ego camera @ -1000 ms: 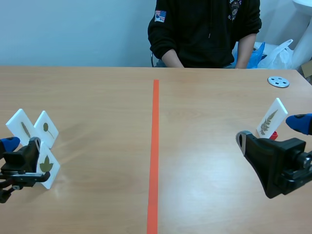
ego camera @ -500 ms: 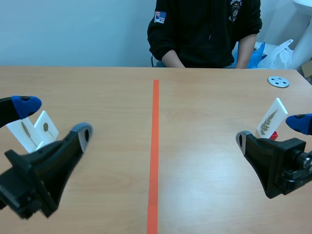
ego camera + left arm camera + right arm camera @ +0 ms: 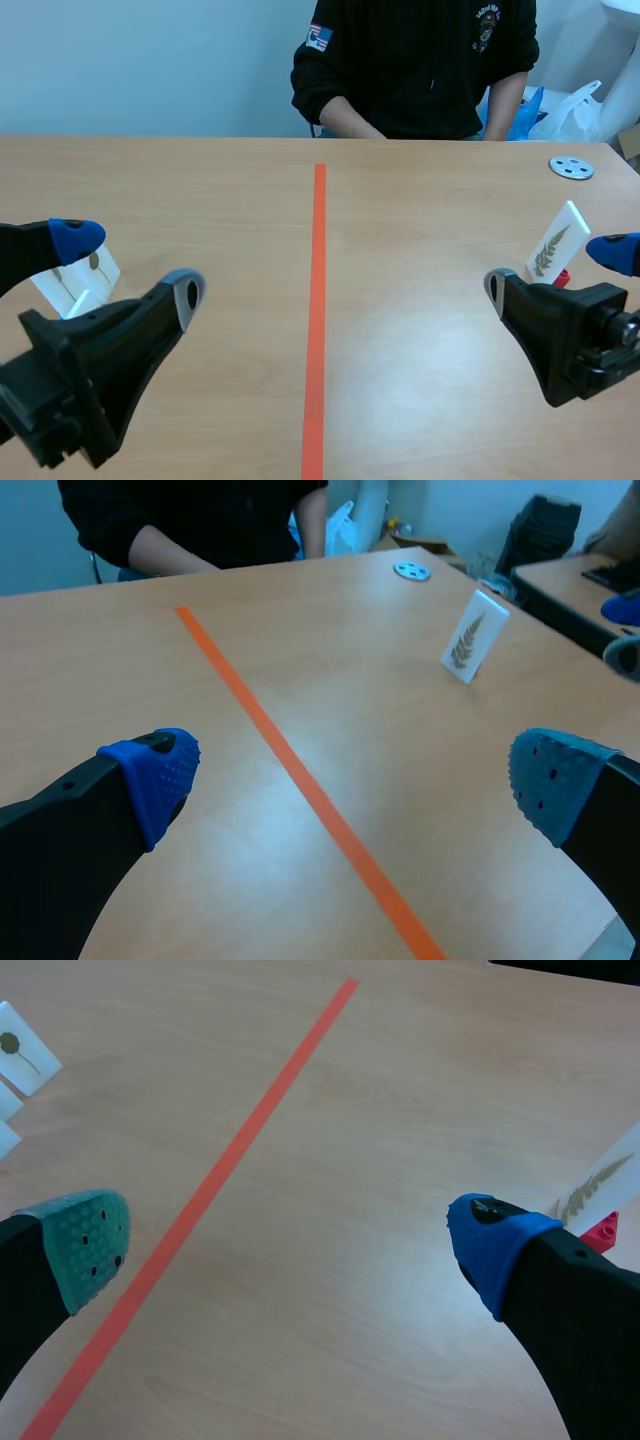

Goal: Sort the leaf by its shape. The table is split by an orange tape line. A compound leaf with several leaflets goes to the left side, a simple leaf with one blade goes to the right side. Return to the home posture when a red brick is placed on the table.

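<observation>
Card (image 3: 557, 243), white, with a pressed fern-like leaf of many small leaflets, stands tilted on the table (image 3: 430, 210), on the right side of the orange tape line (image 3: 318, 300) and well apart from it. A small red brick (image 3: 562, 278) sits at the card's foot, seemingly touching it; in the right wrist view the brick is partly hidden behind that hand's blue-padded finger.

The right hand (image 3: 288, 1242) hangs low over the table just in front of the card and brick, its fingers spread wide with nothing between them.

Across the line, the left hand (image 3: 350, 775) is likewise released, fingers far apart over bare wood, grasping nothing. Behind it, on the left side of the table, stands a second white card bearing a single rounded leaf (image 3: 92, 265), with the edges of further white cards just beside it, mostly hidden by the left arm.

Near the table's far right corner lies a grey disc (image 3: 571, 168) with holes. A person in a black top (image 3: 415, 60) sits at the far edge, and a white plastic bag (image 3: 575, 110) shows behind, with something blue beside it.
</observation>
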Available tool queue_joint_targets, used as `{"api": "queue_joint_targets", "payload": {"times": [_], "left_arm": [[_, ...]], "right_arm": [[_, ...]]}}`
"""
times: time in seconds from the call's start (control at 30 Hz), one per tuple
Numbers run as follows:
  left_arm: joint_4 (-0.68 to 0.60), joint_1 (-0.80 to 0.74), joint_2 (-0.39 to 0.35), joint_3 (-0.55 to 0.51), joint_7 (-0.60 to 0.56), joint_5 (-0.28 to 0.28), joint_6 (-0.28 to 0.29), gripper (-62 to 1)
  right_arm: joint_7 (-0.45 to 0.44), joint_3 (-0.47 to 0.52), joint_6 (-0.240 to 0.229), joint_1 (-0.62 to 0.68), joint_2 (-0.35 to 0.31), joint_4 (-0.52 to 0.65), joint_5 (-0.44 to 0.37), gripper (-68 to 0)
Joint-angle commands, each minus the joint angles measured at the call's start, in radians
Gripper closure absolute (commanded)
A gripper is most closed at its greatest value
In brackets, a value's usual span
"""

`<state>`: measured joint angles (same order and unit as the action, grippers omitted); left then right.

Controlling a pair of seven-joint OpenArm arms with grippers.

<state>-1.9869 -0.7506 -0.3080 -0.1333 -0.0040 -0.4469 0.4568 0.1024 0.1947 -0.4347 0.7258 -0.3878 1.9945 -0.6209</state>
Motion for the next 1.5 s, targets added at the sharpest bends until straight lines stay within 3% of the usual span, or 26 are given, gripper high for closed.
{"api": "queue_joint_targets", "payload": {"times": [0.0, 1.03, 1.47], "left_arm": [[-0.004, 0.006, -0.006, 0.000, -0.002, -0.006, -0.001, -62.3], [-0.004, 0.020, -0.008, 0.000, 0.002, -0.006, -0.001, -62.3], [-0.004, 0.020, -0.008, 0.000, 0.002, -0.006, -0.001, -62.3]], "right_arm": [[-0.018, 0.010, -0.004, -0.011, 0.000, 0.002, -0.012, -67.9], [-0.014, 0.010, -0.003, -0.011, 0.000, 0.003, -0.007, -67.9], [-0.016, -0.006, -0.005, -0.062, -0.003, -0.030, 0.138, -67.9]]}}
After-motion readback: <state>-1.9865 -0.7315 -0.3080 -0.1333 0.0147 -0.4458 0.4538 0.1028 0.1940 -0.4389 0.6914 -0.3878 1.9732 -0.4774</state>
